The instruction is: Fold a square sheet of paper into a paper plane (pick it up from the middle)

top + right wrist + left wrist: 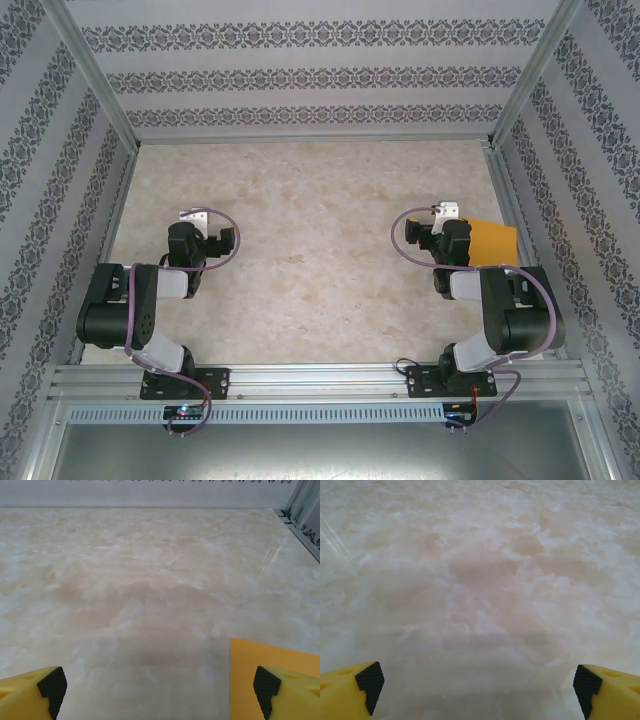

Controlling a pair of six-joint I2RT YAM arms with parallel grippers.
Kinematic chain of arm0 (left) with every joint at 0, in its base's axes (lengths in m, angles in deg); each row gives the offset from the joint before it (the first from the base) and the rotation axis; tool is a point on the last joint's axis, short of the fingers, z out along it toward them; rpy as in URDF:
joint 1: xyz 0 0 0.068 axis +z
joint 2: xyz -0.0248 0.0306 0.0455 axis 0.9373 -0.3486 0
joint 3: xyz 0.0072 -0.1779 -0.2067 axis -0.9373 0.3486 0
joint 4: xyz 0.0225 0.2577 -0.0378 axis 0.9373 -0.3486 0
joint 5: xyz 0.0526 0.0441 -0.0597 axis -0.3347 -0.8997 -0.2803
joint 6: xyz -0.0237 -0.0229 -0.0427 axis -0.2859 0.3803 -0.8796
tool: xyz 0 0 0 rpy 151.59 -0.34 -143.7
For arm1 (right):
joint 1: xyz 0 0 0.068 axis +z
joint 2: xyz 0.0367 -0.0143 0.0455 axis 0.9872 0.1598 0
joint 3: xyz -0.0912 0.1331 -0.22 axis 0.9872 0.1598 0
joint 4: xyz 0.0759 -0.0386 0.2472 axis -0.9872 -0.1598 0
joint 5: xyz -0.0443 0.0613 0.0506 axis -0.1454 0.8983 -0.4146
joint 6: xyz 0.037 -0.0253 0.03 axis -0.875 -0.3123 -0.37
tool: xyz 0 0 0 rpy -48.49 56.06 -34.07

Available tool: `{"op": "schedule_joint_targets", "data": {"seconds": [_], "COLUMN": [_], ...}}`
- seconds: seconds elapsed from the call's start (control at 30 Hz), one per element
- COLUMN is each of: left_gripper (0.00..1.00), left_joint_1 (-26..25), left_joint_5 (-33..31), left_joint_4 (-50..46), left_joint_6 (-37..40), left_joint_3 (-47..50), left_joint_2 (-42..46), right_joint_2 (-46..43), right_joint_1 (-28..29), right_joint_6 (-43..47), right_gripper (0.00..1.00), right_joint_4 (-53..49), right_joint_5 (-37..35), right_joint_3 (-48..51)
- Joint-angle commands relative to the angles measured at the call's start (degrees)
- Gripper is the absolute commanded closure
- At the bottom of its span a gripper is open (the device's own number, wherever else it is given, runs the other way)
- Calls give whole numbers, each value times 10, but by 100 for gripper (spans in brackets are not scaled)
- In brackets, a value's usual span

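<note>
Lying flat, orange paper sheet, unmarked

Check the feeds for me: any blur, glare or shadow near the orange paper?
Top external: evenly lit, sharp, no glare; the right arm overlaps the orange paper. Left wrist: soft, hazy, table marbling smeared. Right wrist: clearer, paper corner crisp, a faint glare streak on the table at right, dim shadow mid-frame.
</note>
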Motion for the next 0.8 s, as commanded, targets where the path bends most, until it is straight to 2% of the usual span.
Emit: {"op": "schedule_joint_targets", "data": {"seconds": [0.0, 0.6, 0.67, 0.77], "left_gripper": [0, 0, 0, 0], "left_joint_1": [0, 1, 0, -1], "left_joint_5": [8, 5, 6, -2], "left_joint_4": [32, 33, -12, -137], "left_joint_6": [11, 10, 10, 4], "left_joint_3": [-4, -2, -14, -55], "left_joint_2": [0, 6, 39, 105], "right_joint_2": [-7, -13, -41, -112], "right_joint_1": [0, -5, -4, -2], "right_joint_6": [-5, -10, -2, -4], "right_gripper": [2, 2, 2, 2], "right_joint_4": [20, 26, -6, -154], "right_joint_5": [12, 28, 38, 52], "right_joint_3": [-5, -1, -6, -48]}}
